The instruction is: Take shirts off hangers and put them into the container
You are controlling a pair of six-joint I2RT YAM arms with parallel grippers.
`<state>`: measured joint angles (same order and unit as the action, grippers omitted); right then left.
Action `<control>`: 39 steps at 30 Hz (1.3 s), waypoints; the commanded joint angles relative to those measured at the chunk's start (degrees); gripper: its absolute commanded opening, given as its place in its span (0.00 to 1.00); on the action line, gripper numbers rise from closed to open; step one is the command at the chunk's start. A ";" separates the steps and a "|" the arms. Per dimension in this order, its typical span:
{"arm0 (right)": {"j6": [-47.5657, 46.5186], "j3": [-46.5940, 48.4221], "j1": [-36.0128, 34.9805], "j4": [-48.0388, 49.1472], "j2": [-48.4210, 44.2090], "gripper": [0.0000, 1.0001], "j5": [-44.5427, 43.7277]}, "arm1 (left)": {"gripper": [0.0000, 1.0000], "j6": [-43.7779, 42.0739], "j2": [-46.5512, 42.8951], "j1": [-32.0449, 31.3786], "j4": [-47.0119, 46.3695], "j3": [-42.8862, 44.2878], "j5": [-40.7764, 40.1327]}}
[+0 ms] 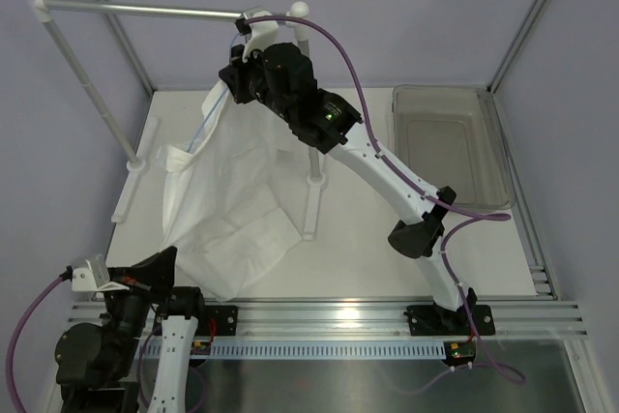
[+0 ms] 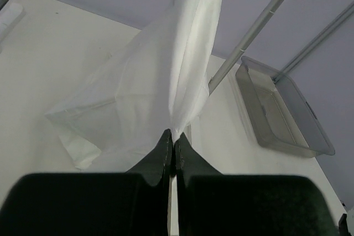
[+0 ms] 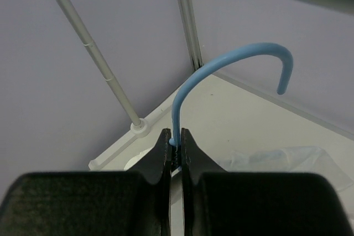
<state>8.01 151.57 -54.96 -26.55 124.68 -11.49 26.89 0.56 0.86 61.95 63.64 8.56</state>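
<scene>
The white bench [image 1: 368,258] carries the silver rail [image 1: 135,10] across its far side. The white shirt [image 1: 232,200] hangs from just under the rail's right end and spreads over the bench below it. The grey container [image 1: 499,157] stands well right of the rail, with no cloth in it. The light-blue hanger [image 3: 221,62] is up beside the rail's right end, the right gripper [image 3: 175,136] clamped on its neck below the hook. The left gripper [image 2: 174,136], far below the rail, is closed at the shirt's lower fold; whether it pinches fabric is unclear.
</scene>
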 commanded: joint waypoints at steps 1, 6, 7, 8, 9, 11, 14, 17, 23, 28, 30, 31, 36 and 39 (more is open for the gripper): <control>3.67 2.68 1.70 6.42 -1.72 0.00 -4.69 | 0.00 0.61 -5.31 0.37 6.14 0.00 0.86; 7.45 2.42 1.79 5.80 -4.53 0.00 -2.58 | 0.00 3.68 -3.28 0.63 18.53 3.67 -14.12; 7.98 2.07 1.79 5.89 -5.84 0.00 -1.36 | 0.00 4.56 -3.28 0.63 21.69 4.64 -16.70; 8.68 1.54 1.79 6.24 -6.29 0.00 -0.65 | 0.00 5.35 -3.80 0.63 22.94 5.70 -19.25; 9.56 1.28 1.79 6.33 -6.99 0.00 -0.21 | 0.00 6.93 -4.07 0.54 23.64 7.71 -22.93; 9.66 0.93 1.79 6.33 -7.96 0.00 0.58 | 0.00 8.26 -4.69 0.28 25.22 9.92 -25.86; 7.82 0.58 2.13 5.19 -8.31 0.00 1.46 | 0.00 9.31 -4.69 0.28 26.63 14.23 -30.69; 7.02 -1.88 2.75 5.19 -9.02 0.00 4.61 | 0.00 8.35 -4.34 0.28 26.81 14.85 -33.60; 4.39 -4.70 3.28 4.66 -10.25 0.00 2.70 | 0.00 7.74 -2.32 0.37 26.64 13.18 -35.62; 1.66 -5.76 3.89 4.75 -10.69 0.00 3.13 | 0.00 8.00 -0.91 -0.16 26.73 11.51 -35.81; 1.57 -5.76 4.24 4.22 -10.86 0.00 4.10 | 0.00 8.26 1.10 -0.25 26.55 10.29 -34.84; 1.83 -5.76 4.51 3.87 -11.13 0.00 5.50 | 0.00 8.09 1.63 -0.25 26.12 8.45 -34.14; 6.92 -5.41 4.95 2.99 -12.27 0.00 10.68 | 0.00 7.21 5.94 -0.34 21.03 -1.39 -19.51; 10.52 -4.62 4.86 3.34 -12.97 0.00 15.43 | 0.00 7.38 5.86 -0.34 17.51 -5.45 -14.64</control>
<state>15.31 144.70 -51.75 -28.47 117.67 1.69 35.53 5.50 0.60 74.43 60.27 -12.21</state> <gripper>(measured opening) 0.088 0.016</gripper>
